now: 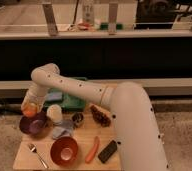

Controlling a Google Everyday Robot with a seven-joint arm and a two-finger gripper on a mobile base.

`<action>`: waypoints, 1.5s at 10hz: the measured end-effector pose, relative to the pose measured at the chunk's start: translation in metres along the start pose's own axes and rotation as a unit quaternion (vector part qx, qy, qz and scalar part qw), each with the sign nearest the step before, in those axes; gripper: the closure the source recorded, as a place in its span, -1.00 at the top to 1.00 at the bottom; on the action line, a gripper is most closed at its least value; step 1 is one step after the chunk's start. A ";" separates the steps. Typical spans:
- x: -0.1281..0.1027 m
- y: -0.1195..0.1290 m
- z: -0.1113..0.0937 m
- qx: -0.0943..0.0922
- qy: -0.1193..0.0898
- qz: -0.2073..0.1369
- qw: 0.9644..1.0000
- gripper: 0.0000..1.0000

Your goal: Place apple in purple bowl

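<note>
one purple bowl (35,127), one orange bowl (64,150), one apple (30,109), one fork (37,155); jaws gripping apple
</note>
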 end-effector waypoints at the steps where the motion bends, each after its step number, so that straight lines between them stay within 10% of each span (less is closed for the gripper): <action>1: -0.002 0.000 0.002 0.000 -0.007 -0.012 1.000 -0.66; 3: -0.005 0.000 0.002 -0.002 -0.018 -0.022 1.000 -0.60; 9: -0.013 -0.005 0.018 -0.020 -0.090 -0.085 0.992 0.54; 15: -0.020 -0.013 0.025 -0.033 -0.122 -0.130 0.983 0.60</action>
